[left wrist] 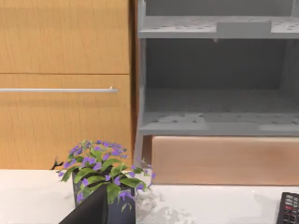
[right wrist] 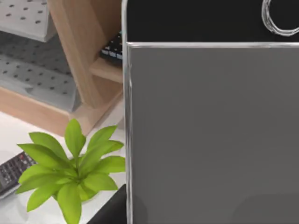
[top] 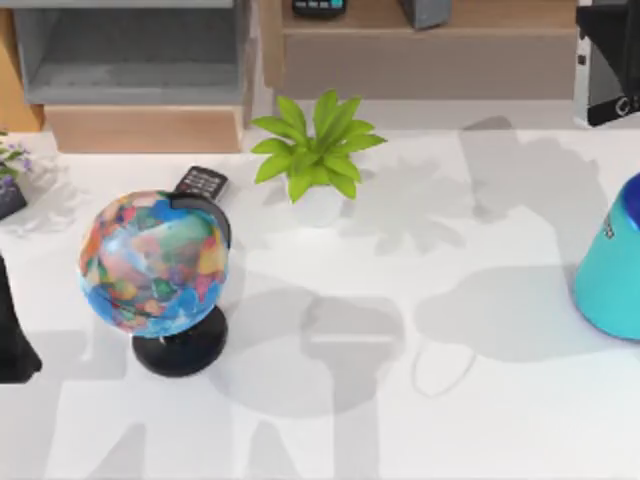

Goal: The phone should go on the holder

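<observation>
Phone (right wrist: 212, 135) glass takes up most of the right wrist view: grey screen, black band at one end, silver rim, very close to that camera. From above, the same phone (top: 607, 60) shows at the far right edge of the table, raised near the wooden shelf unit (top: 420, 50). The right gripper is clenched around it.

Past the phone's edge stands a green leafy plant (right wrist: 72, 170), which the top view places at the back middle of the table (top: 316, 145). A small black keypad device (top: 202, 182) lies just behind a colourful globe (top: 153, 262) on the left side. A teal object (top: 612, 255) sits at the right edge.

The left arm (top: 15, 330) is at the left edge. Its wrist camera faces a purple-flowered plant (left wrist: 103, 175) before a grey shelf (left wrist: 217, 79).
</observation>
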Motion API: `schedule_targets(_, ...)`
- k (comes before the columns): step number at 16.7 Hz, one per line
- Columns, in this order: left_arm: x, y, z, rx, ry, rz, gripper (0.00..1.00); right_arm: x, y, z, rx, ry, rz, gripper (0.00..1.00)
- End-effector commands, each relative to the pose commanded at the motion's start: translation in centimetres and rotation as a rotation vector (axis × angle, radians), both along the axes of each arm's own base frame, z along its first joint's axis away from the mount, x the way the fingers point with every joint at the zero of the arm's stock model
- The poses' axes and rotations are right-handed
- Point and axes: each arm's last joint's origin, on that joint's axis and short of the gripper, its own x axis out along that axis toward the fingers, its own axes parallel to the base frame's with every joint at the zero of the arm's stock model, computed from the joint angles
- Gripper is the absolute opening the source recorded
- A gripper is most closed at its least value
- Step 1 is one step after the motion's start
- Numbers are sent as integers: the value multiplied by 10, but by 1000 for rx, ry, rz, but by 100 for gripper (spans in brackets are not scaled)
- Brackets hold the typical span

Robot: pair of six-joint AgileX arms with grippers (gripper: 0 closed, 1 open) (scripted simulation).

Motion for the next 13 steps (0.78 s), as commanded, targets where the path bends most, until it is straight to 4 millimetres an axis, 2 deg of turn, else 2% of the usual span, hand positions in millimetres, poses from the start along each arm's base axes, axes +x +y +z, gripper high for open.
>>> schedule_targets(3,0,0,0,0,0,0,100,-15,-41,4,-8,-128,-82,0)
schedule_targets(6,0,0,0,0,0,0,100,-30,-77,-6,-47,-198,-179,0)
schedule_targets(10,0,0,0,0,0,0,100,-48,-119,-36,-107,-196,-314,0)
schedule_targets(13,0,0,0,0,0,0,100,-60,-143,-66,-131,-137,-398,0)
